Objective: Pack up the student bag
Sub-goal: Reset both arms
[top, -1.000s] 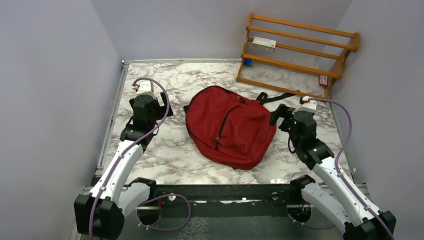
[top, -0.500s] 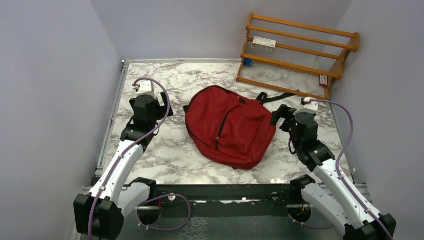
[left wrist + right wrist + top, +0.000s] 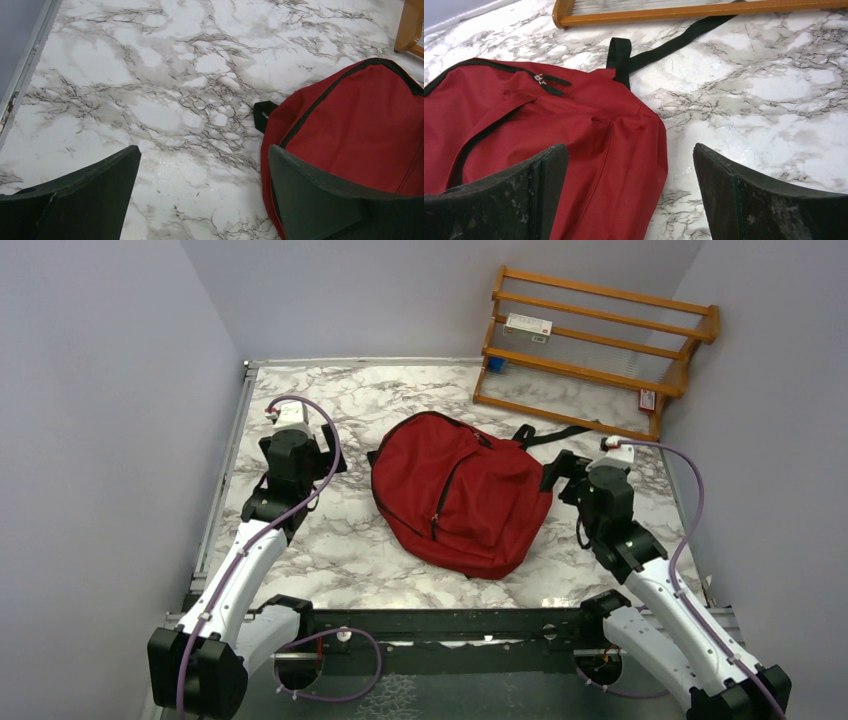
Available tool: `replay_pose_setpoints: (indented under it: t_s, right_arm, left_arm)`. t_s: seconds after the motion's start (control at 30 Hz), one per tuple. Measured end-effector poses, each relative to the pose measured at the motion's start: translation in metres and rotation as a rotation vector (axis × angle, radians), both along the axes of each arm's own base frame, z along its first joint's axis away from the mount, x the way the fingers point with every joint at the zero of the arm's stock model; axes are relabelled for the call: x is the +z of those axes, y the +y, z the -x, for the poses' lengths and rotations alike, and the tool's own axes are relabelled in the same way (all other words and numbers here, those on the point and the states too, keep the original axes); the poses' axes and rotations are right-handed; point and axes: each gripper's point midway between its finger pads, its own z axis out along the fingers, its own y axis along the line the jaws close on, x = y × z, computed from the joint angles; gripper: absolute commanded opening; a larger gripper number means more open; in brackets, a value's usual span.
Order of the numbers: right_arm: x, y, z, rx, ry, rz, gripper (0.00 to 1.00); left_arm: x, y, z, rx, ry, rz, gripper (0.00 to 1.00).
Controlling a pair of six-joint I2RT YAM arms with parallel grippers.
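The student bag (image 3: 455,495), a dark-red backpack with black zippers, lies flat in the middle of the marble table (image 3: 330,540), zipped shut. My left gripper (image 3: 298,445) hovers to the left of it, open and empty; in the left wrist view the gripper (image 3: 203,152) frames bare marble, with the bag (image 3: 360,115) behind its right finger. My right gripper (image 3: 580,468) is at the bag's right edge, open. In the right wrist view the gripper (image 3: 630,150) straddles the bag's side edge (image 3: 624,150), with nothing pinched.
A wooden rack (image 3: 600,340) leans in the back right corner, holding a small white box (image 3: 527,325). A black strap (image 3: 550,432) trails from the bag's top toward the rack. Grey walls close in on the left, back and right.
The right arm has stayed still at the bag's right edge. The left arm and the bag have not moved.
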Motion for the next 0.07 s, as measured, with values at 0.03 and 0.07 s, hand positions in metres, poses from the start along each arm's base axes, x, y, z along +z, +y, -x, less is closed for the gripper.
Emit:
replay_pose_setpoints:
  t_s: [0.03,0.07]
  right_arm:
    - [0.0007,0.0004,-0.0008,0.0,-0.004,-0.001,1.0]
    - [0.0011,0.0006,-0.0015,0.0,-0.006,-0.003,1.0]
  left_arm:
    - [0.0,0.0,0.0,0.0,0.0,0.0,0.99]
    - [-0.0001,-0.0001,0.0,0.0,0.0,0.0,0.99]
